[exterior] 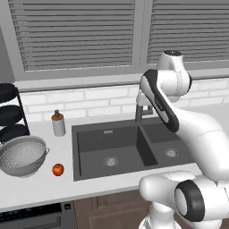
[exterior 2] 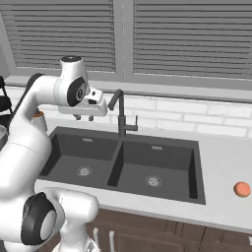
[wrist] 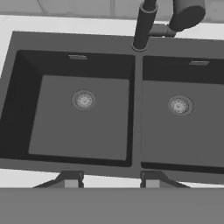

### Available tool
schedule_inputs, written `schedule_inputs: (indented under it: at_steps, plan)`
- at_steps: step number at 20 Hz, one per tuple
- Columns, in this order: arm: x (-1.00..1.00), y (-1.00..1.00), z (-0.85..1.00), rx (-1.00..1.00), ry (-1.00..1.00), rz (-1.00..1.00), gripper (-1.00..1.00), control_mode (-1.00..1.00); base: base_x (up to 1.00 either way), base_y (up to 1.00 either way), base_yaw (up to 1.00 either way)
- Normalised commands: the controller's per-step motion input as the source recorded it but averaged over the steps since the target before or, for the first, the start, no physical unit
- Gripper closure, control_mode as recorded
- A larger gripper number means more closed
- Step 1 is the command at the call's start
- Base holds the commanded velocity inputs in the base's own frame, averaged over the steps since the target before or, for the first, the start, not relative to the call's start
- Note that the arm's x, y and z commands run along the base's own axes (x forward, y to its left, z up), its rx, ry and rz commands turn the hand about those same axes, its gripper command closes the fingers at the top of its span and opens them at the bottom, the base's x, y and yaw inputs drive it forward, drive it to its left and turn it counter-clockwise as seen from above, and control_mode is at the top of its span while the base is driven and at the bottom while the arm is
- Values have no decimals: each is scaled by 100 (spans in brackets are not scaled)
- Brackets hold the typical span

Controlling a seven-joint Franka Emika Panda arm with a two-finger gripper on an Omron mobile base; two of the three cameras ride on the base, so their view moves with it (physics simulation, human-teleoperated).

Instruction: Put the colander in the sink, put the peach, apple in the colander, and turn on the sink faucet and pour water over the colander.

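Matt stone, dull metal

Matt dark-grey sink (exterior: pixel 89 147) with shiny metal drains; perforated silvery metal colander (exterior: pixel 22 154); smooth pale counter (exterior: pixel 40 185); glossy red apple (exterior: pixel 57 169).

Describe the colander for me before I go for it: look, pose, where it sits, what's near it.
The colander is a wide silver-grey bowl of perforated metal with small rim handles. It sits on the white counter left of the sink, not yet in a basin, upright so its open mouth faces straight up. It looks empty. The apple lies on the counter just to its right, apart from it. Black round dishes on a rack stand right behind it; contact there is unclear.
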Motion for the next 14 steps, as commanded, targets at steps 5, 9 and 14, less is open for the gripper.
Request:
schedule_inputs:
  at_steps: [5,9,14]
  plan:
    - [-1,10,-6,0,0,0,-100,-100,0,0,0]
    - [-2,51,-21,0,0,0,-100,-100,0,0,0]
    - [-1,65,-27,3,0,0,-100,-100,0,0,0]
